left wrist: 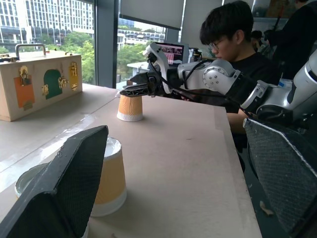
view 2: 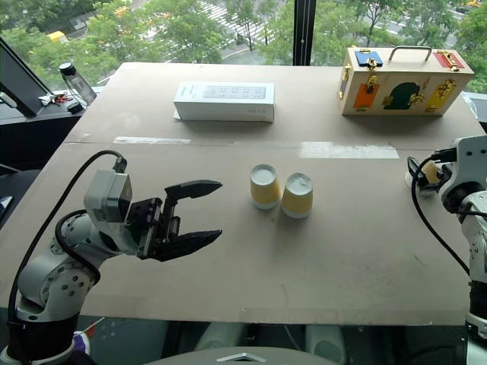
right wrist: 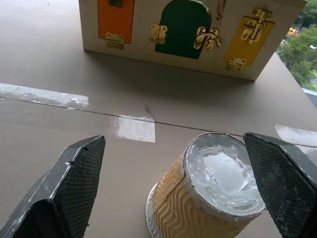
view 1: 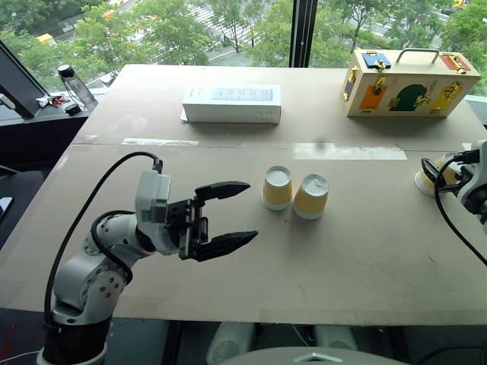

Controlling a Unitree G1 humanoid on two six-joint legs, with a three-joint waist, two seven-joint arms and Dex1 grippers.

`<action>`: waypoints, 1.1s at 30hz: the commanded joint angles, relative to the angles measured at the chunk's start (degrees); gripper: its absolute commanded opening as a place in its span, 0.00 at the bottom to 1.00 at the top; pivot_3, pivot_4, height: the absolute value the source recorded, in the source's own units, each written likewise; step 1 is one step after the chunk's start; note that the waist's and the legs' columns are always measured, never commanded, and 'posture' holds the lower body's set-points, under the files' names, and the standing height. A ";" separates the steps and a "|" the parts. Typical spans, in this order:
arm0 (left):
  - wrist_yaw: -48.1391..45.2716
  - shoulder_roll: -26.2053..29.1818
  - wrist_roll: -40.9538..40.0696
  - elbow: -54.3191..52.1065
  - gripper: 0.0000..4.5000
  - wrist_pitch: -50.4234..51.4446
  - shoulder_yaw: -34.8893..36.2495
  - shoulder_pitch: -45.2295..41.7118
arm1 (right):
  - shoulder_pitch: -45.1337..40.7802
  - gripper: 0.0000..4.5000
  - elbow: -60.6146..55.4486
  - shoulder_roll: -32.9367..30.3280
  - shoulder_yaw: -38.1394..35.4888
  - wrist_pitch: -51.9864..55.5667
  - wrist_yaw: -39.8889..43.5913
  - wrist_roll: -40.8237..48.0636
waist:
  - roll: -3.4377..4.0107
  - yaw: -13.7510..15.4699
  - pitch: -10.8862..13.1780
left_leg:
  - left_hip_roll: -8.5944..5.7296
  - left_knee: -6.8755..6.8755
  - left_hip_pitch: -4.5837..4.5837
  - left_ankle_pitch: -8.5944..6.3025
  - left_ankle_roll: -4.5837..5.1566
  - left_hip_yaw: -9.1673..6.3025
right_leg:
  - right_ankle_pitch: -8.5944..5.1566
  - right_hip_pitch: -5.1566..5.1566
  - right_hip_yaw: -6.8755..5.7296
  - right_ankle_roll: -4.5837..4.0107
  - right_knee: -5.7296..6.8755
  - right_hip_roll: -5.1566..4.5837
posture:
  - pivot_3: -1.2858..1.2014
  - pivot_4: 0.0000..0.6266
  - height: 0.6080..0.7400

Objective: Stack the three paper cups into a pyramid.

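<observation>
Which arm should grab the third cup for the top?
Right. Its open gripper already has the lone cup between its fingers at the table's right edge; the left gripper sits open beside the base pair, far from it.

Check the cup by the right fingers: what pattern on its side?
Yellow-tan wavy ribbing on the cup, white base up; clearest in the right wrist view.

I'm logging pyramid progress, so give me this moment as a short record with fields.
base cups: two paper cups upside down, side by side mid-table
third cup: upside down near the table's right edge, not yet stacked
left gripper: open, empty, beside the base cups
right gripper: open around the third cup
pyramid: not built
</observation>
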 commanded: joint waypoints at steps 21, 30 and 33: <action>9.47 -0.57 -2.86 -3.74 1.00 3.40 -1.22 -4.17 | -4.84 0.45 7.59 -0.12 -2.36 -2.46 0.72 2.11 | 0.01 0.03 0.00 | 0.00 0.00 0.02 0.00 0.00 0.11 | 0.03 0.00 0.10 0.04 0.00 0.04 | 0.52 0.24 1.00; 8.41 -5.85 7.88 4.46 1.00 -10.79 3.62 4.76 | -13.23 0.45 -17.06 -0.46 5.51 12.53 13.70 23.37 | 0.14 -1.70 0.07 | 0.24 -0.01 0.08 -0.01 0.00 0.26 | 0.03 -0.04 0.21 0.03 0.01 0.10 | 0.52 0.24 1.00; 2.99 -4.04 6.13 6.21 1.00 -11.49 6.66 10.23 | -18.29 0.45 -19.50 -0.63 11.60 16.65 15.44 25.23 | 0.01 -1.20 0.05 | 0.35 -0.01 0.02 -0.01 -0.01 0.12 | 0.05 -0.05 0.10 -0.05 -0.02 0.10 | 0.52 0.24 1.00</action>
